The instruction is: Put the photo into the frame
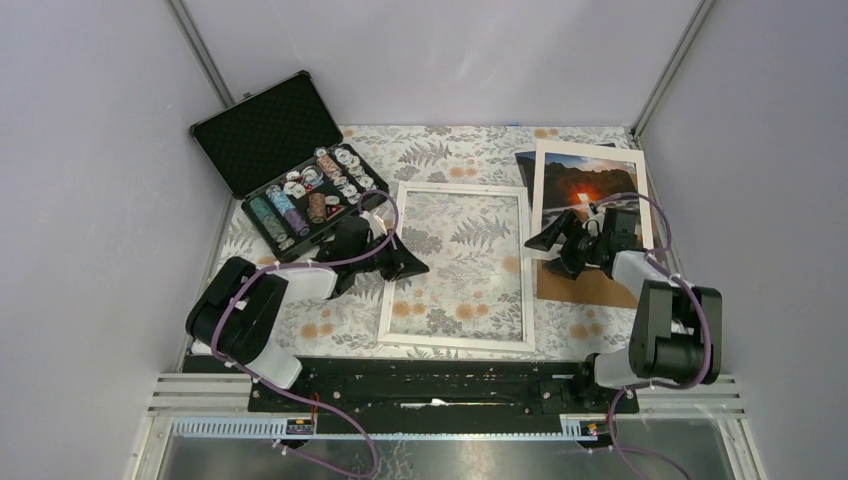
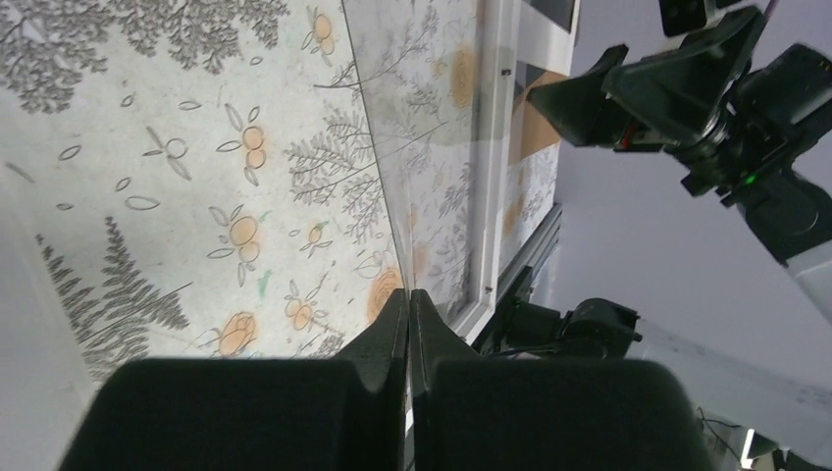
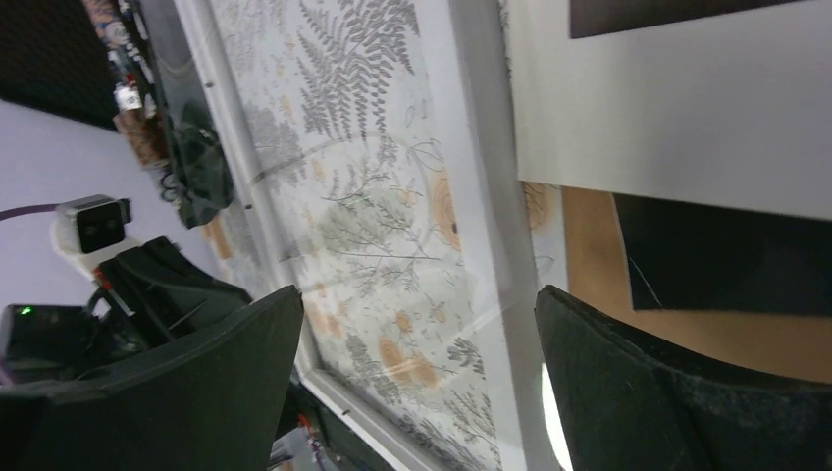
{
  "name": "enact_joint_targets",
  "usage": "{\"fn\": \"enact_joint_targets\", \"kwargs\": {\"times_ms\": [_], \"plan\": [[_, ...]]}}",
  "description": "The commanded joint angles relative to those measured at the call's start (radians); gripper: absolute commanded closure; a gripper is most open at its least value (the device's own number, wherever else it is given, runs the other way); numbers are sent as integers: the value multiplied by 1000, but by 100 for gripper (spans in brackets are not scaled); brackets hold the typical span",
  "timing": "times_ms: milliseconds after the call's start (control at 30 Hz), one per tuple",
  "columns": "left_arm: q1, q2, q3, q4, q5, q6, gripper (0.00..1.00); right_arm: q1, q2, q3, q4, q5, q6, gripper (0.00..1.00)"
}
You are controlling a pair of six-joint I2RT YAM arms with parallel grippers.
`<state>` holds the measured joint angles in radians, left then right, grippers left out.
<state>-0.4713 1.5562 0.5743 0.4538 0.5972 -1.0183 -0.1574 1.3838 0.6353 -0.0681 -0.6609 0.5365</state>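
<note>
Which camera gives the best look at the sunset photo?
The top external view: the photo shows nearly whole, sun and mountains plain, its lower part behind the right arm. The right wrist view catches only white border and a dark strip; the left wrist view, hardly anything.

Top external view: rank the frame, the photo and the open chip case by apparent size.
1. the frame
2. the open chip case, lid and tray together
3. the photo, partly hidden by the right arm
</note>
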Motion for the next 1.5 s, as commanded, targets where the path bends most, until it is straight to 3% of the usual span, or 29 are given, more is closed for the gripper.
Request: {"fn": "enact_joint_targets", "kwargs": {"times_ms": [0, 333, 500, 700, 1100, 1467], "plan": [[29, -46, 28, -77, 65, 116, 100, -3, 88, 11, 211, -147, 77, 6], [66, -79, 44, -188, 70, 196, 100, -85, 193, -44, 428, -215, 153, 14], [66, -64, 47, -186, 81, 201, 100, -83, 253, -149, 785, -345, 318, 23], [66, -62, 33, -141, 99, 183, 100, -83, 303, -138, 663, -310, 218, 24], [25, 21, 54, -31, 129, 111, 100, -84, 220, -152, 708, -352, 304, 32], [25, 74, 100, -135, 137, 162, 100, -85, 313, -105, 855, -372, 442, 40]]}}
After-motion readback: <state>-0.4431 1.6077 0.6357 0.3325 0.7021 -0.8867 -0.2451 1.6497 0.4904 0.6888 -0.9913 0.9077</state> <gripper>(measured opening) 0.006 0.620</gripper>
